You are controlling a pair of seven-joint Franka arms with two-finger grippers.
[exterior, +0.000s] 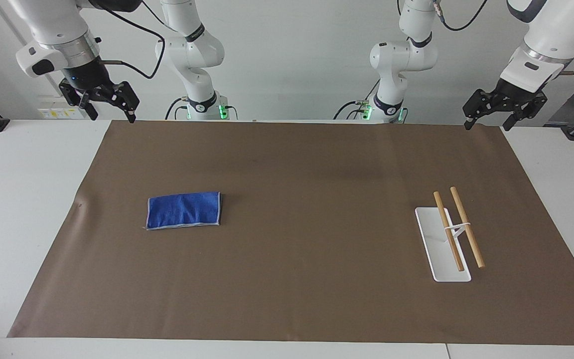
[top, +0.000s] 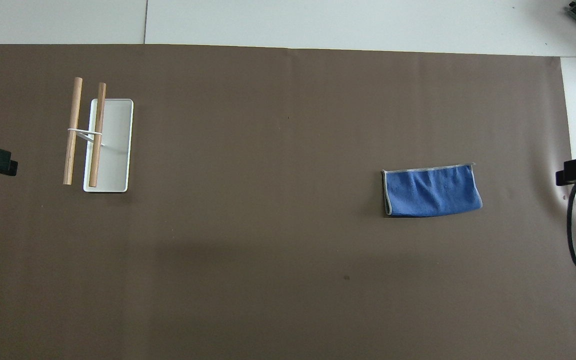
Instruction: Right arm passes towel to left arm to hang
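Note:
The blue towel (exterior: 184, 210) lies folded flat on the brown mat, toward the right arm's end of the table; it also shows in the overhead view (top: 432, 190). The rack (exterior: 454, 232) with two wooden bars on a white base stands toward the left arm's end; it also shows in the overhead view (top: 93, 135). My right gripper (exterior: 109, 105) hangs open and empty, raised by the middle of the mat's edge at its own end. My left gripper (exterior: 489, 115) hangs open and empty, raised by the middle of the mat's edge at its own end. Both arms wait.
The brown mat (exterior: 307, 164) covers most of the white table (exterior: 13, 199). A black cable (top: 575, 220) hangs at the right arm's end in the overhead view.

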